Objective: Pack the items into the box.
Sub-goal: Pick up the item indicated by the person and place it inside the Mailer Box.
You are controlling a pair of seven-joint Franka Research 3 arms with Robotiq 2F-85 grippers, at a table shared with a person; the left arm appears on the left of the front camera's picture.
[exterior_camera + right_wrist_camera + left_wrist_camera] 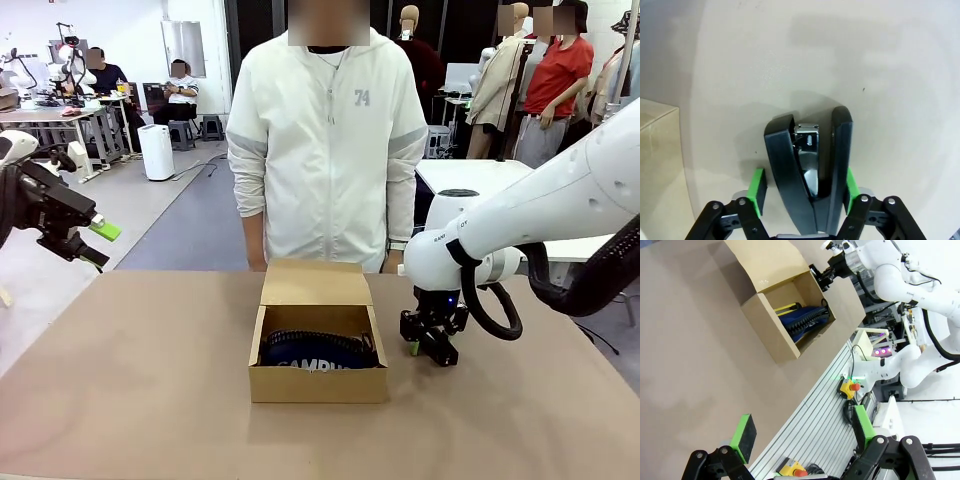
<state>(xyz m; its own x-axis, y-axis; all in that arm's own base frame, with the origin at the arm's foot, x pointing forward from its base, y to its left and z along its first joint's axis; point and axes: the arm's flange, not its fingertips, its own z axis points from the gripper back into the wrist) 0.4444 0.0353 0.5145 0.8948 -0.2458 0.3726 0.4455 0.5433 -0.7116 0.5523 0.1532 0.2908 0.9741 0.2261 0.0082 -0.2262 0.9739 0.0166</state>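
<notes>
The brown cardboard box (318, 383) stands mid-table with its lid flap raised at the back. Inside lies the navy "CAMPUS" pouch (318, 355), and in the left wrist view a yellow stick (787, 305) lies beside the pouch (807, 317) in the box (770, 325). The black stapler (807, 165) lies on the table just right of the box. My right gripper (428, 348) is down over it, its green pads (849, 187) on either side, open, with a thin gap at one pad. My left gripper (100, 247) hangs open, high at the far left, holding nothing (802, 422).
A person in a white jacket (325, 150) stands at the far edge behind the box. Bare tabletop (130, 380) stretches left of and in front of the box. In the left wrist view, a slotted metal rail with emergency-stop buttons (850, 387) borders the table.
</notes>
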